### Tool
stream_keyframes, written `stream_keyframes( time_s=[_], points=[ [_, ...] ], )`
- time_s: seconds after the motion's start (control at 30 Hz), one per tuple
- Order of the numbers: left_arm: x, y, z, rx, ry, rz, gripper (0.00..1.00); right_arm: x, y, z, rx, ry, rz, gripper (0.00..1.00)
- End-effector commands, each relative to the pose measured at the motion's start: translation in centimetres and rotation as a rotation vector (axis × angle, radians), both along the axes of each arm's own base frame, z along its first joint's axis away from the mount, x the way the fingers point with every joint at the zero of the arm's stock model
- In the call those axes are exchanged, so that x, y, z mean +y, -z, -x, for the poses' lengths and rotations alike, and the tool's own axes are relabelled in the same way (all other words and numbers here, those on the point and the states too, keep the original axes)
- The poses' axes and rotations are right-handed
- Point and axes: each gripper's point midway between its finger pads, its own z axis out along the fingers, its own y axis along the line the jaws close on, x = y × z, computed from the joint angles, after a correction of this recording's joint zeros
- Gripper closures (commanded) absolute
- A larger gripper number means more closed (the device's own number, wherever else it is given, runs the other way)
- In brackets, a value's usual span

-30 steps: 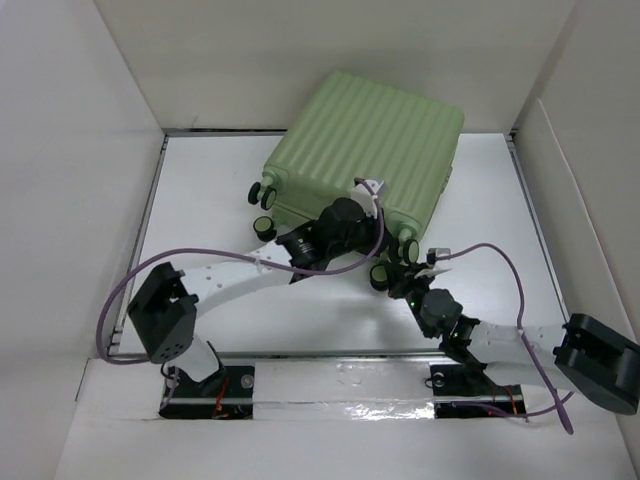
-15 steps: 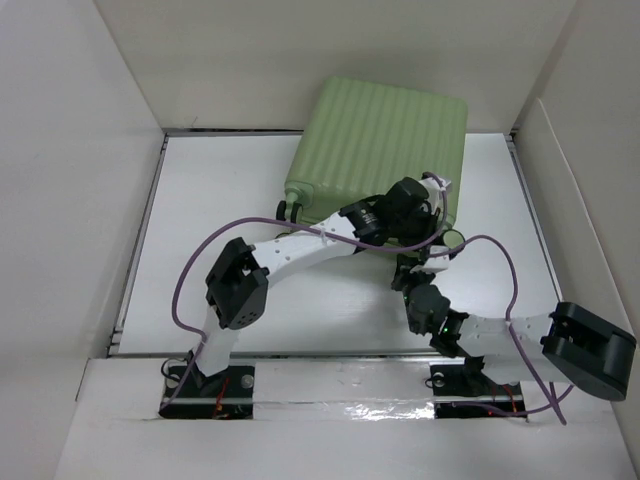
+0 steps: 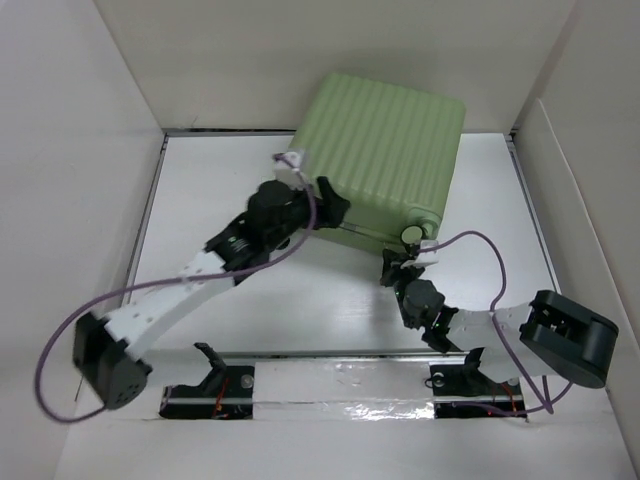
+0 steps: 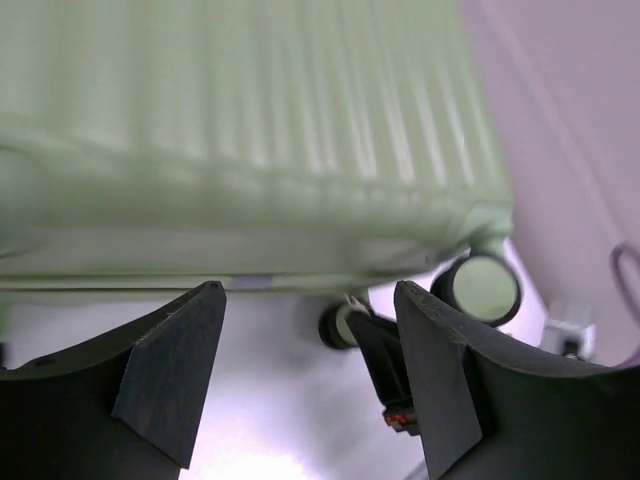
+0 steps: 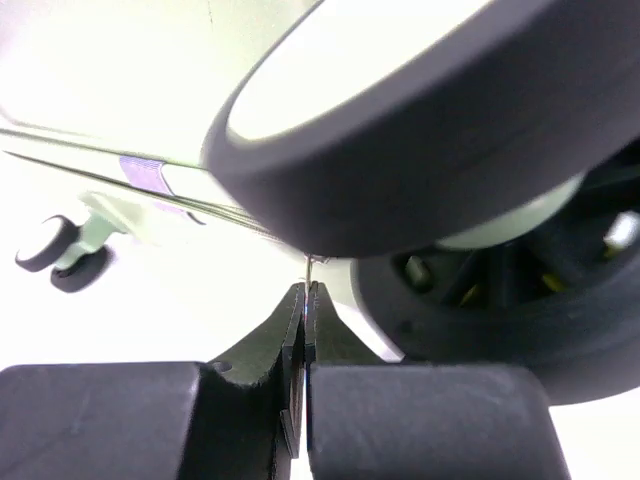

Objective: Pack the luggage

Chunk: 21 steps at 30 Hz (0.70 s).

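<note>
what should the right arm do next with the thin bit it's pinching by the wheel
Probably draw the right gripper slowly along the seam, away from the wheel. Its jaws are shut on a thin tab, likely the zip pull, and the luggage looks closed. The left gripper hangs open beside it.

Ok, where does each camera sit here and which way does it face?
Top external: overhead from behind, looking down at the suitcase; left arm, right arm show.
Left wrist: looks past its open left end effector at the ribbed shell.
Right wrist: under a wheel; right end effector shut on a thin metal tab.
Shared: both wrist views show suitcase wheels.
</note>
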Motion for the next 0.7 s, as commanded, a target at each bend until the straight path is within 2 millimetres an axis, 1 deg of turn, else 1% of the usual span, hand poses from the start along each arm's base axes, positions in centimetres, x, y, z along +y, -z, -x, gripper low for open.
stream_keyframes(
  time_s=[0.0,0.03,0.07,0.13,0.17,0.2,0.23,0.27,0.33,0.37,0.43,0.47,0.57,0.63,0.67],
  points=[
    [6.3,-5.1,-0.2,-0.126,-0.21,0.125,0.34,2.4,-3.1,0.9,-0.061,-0.152,-0.154,1.0],
    [9.6,-4.1,-1.2,-0.119,-0.339,0.087,0.34,2.3,-3.3,0.9,-0.063,-0.159,-0.156,1.0],
    [12.1,-3.6,-0.6,-0.117,-0.401,0.096,0.34,2.1,-3.5,1.1,-0.062,-0.166,-0.156,1.0],
    [15.7,-1.5,-0.7,-0.071,-0.484,0.042,0.29,1.9,-3.6,1.2,-0.061,-0.176,-0.158,1.0],
    [18.4,-0.8,-1.5,-0.061,-0.55,0.022,0.26,1.7,-3.5,1.2,-0.06,-0.173,-0.157,1.0],
    [19.2,0.0,-1.8,-0.045,-0.56,-0.01,0.2,1.6,-3.7,1.3,-0.067,-0.18,-0.161,1.0],
    [19.1,0.9,-1.7,-0.009,-0.522,-0.03,0.19,1.7,-4.0,1.4,-0.072,-0.189,-0.166,1.0],
    [18.8,1.3,-2.4,0.012,-0.498,-0.051,0.18,1.7,-4.0,1.5,-0.073,-0.195,-0.166,1.0],
    [17.9,2.2,-2.8,0.042,-0.44,-0.111,0.14,1.9,-4.3,1.3,-0.08,-0.203,-0.158,1.0],
    [17.4,2.4,-3.7,0.048,-0.42,-0.138,0.14,2.1,-4.3,1.2,-0.081,-0.207,-0.153,1.0],
    [17.2,2.4,-4.6,0.041,-0.394,-0.168,0.13,2.4,-4.3,1.4,-0.082,-0.228,-0.151,1.0],
    [16.7,2.2,-5.2,0.033,-0.378,-0.172,0.13,2.5,-4.3,1.4,-0.085,-0.235,-0.154,1.0],
    [15.3,1.8,-6.2,0.023,-0.31,-0.183,0.14,2.5,-4.1,1.6,-0.082,-0.244,-0.155,1.0],
    [14.8,2.2,-6.4,0.034,-0.294,-0.207,0.14,2.4,-3.9,1.5,-0.079,-0.244,-0.153,1.0],
    [14.8,2.5,-7.1,0.035,-0.302,-0.232,0.15,2.4,-3.9,1.6,-0.08,-0.247,-0.158,1.0]
  ],
)
